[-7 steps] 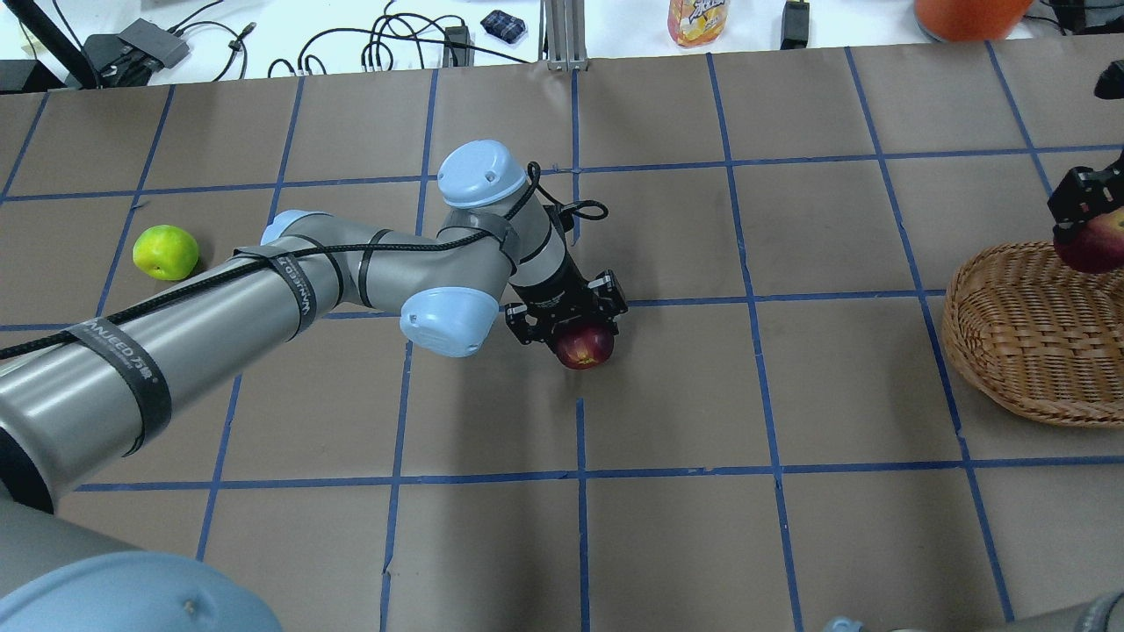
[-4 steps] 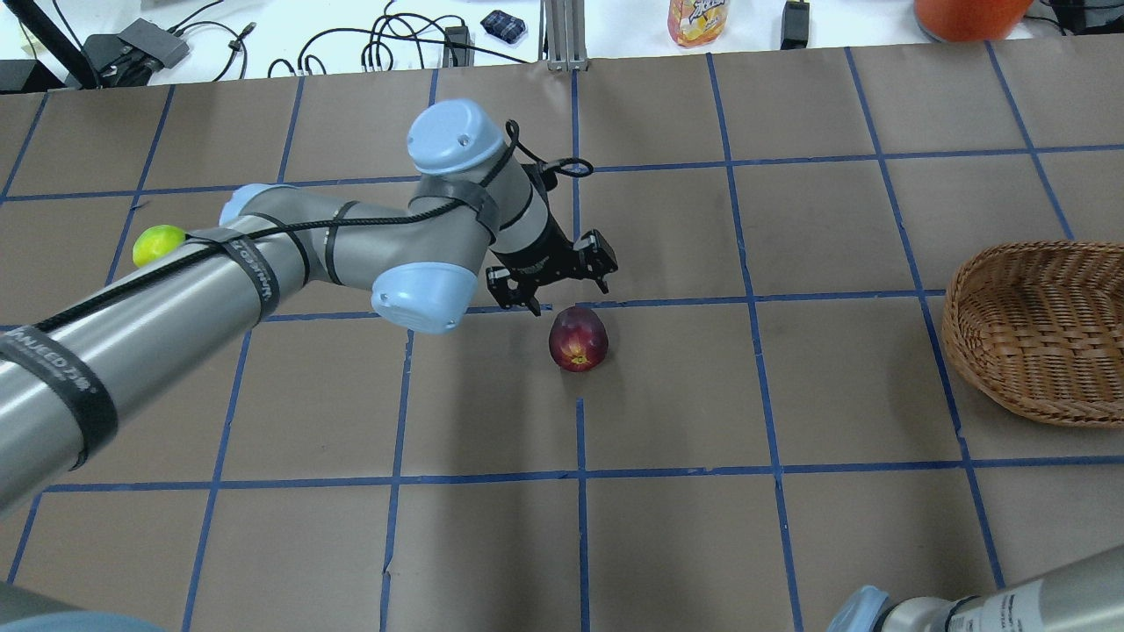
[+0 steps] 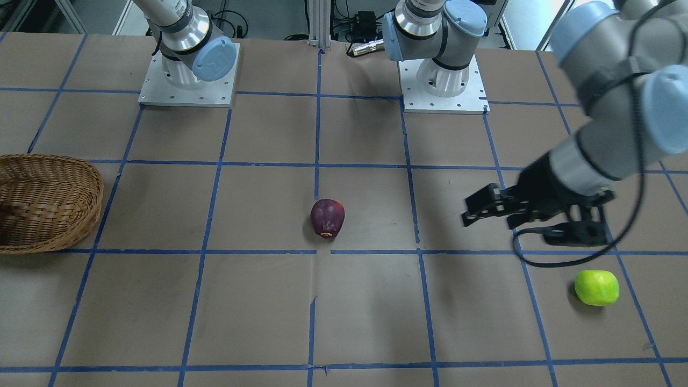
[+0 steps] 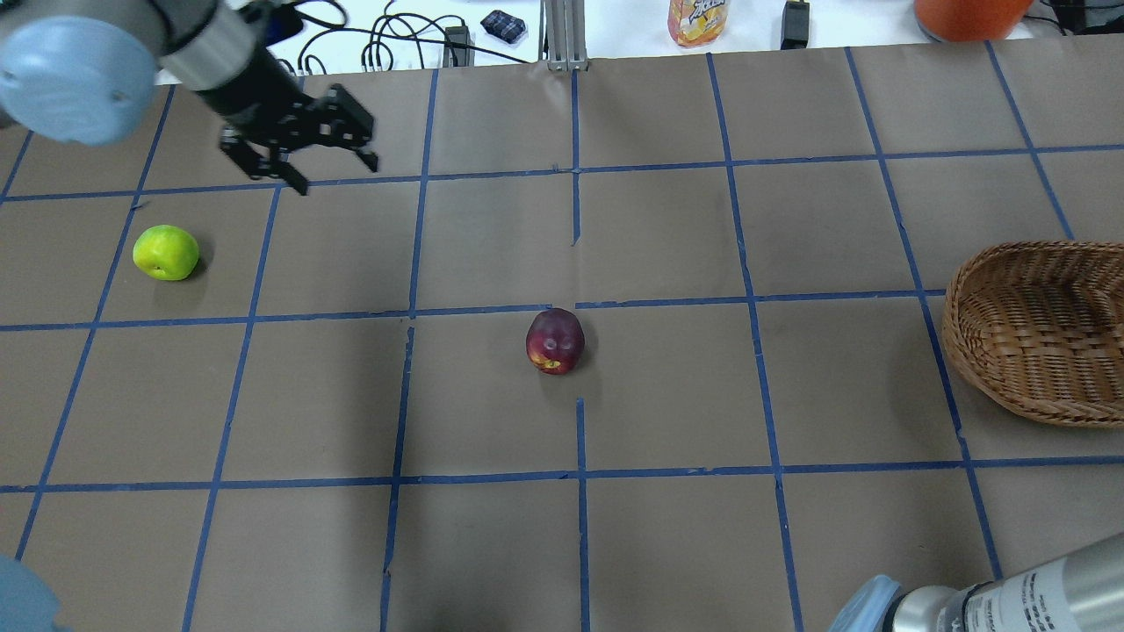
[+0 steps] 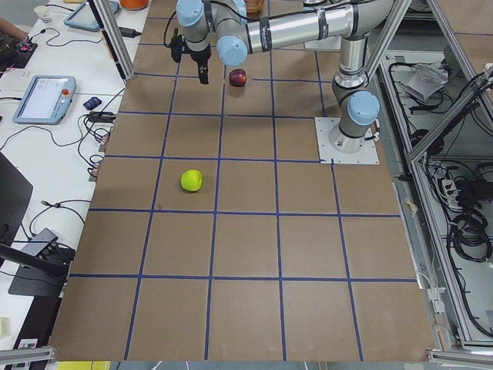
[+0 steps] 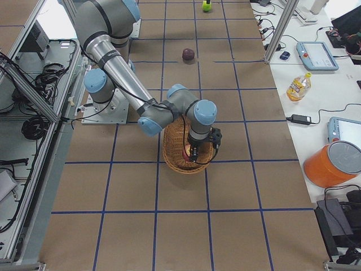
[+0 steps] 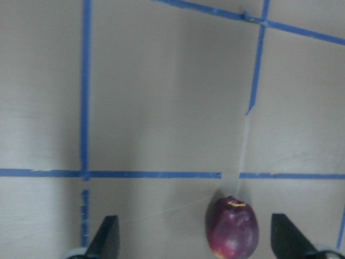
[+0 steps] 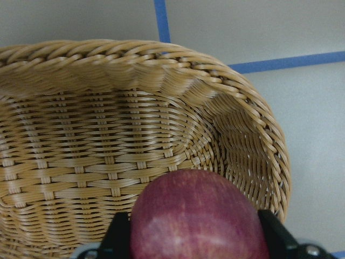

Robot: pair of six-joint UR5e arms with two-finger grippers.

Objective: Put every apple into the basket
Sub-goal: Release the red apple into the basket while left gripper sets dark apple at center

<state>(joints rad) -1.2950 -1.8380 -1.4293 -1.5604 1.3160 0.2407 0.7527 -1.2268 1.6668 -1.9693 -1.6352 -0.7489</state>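
Note:
The maroon apple lies alone near the table's middle; it also shows in the front view and the left wrist view. The green apple lies at the far left. My left gripper is open and empty, raised high between the two apples, toward the far edge. The wicker basket stands at the right edge. My right gripper is opening to let go of the red apple just above the basket's inside; it is out of the overhead view.
Cables, a juice bottle and an orange tub lie on the white bench beyond the table's far edge. The two arm bases stand at the robot's side. Blue tape lines grid the brown table.
My left gripper has let go of the maroon apple, risen and swung far left. The apple has shifted slightly left. The right gripper with the red apple has left the overhead view.

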